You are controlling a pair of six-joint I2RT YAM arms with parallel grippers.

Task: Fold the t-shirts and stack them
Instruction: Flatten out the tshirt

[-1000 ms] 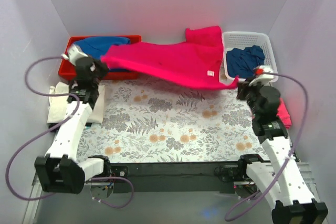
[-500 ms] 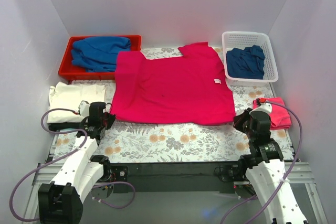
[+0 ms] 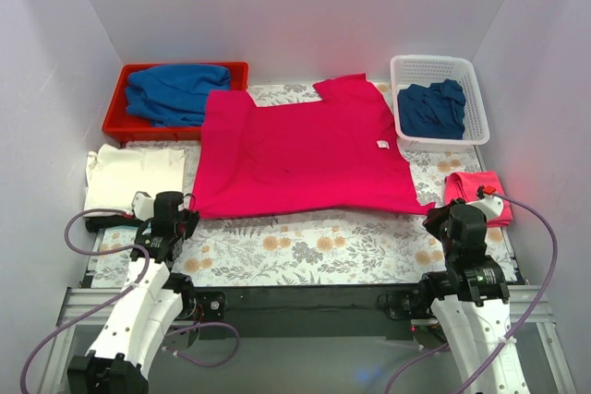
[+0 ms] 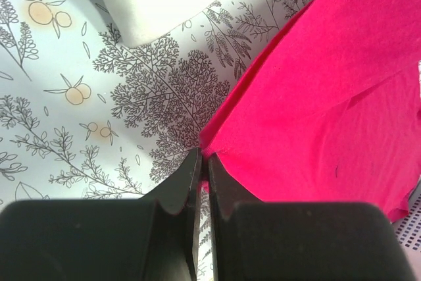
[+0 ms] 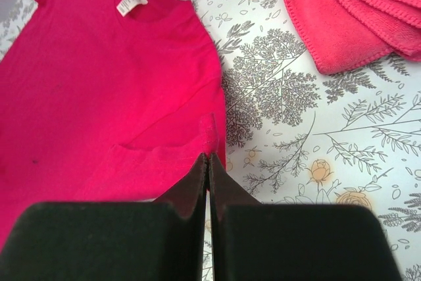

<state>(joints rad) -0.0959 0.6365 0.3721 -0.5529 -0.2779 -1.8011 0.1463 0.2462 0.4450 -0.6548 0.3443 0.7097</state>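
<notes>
The crimson-pink t-shirt (image 3: pixel 305 149) lies spread flat on the floral table cover, its white neck label (image 3: pixel 381 143) facing up on the right side. My left gripper (image 3: pixel 190 211) is shut on the shirt's near-left corner, low over the table. In the left wrist view the gripper (image 4: pixel 204 161) pinches the tip of the red cloth (image 4: pixel 329 97). My right gripper (image 3: pixel 432 211) is shut on the near-right corner. The right wrist view shows this gripper (image 5: pixel 208 158) clamping a small raised fold of the shirt (image 5: pixel 99 83), with the label (image 5: pixel 132 2) beyond.
A folded cream shirt (image 3: pixel 134 177) lies at the left edge. A red tray (image 3: pixel 115 122) at the back left holds a blue shirt (image 3: pixel 175 89). A white basket (image 3: pixel 471 76) at the back right holds another blue one (image 3: pixel 431 108). A folded pink cloth (image 3: pixel 476 193) lies right of my right gripper.
A second ago both arms held the shirt stretched in the air at the back. They have drawn toward the near edge and lowered, and the shirt now lies flat.
</notes>
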